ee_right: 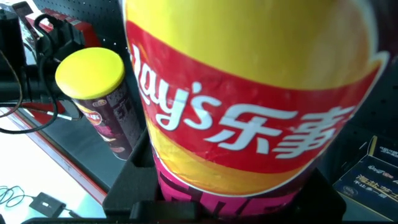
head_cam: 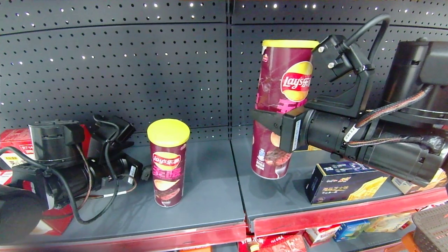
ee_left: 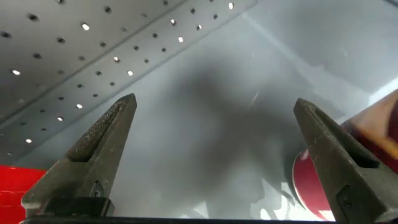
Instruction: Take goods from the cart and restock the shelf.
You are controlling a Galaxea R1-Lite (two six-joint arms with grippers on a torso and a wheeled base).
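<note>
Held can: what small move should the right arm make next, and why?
Probably lower it straight down while righting it. The right gripper clamps the held can mid-body. The can leans, and its base seems to hang just above bare shelf, between the standing can and the blue box, apart from both.

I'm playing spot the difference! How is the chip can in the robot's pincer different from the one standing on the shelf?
The held can hangs tilted above the shelf; the standing can rests upright on it. The right pincer grips the held can; no pincer holds the standing can. Both are maroon tubes with yellow lids.
</note>
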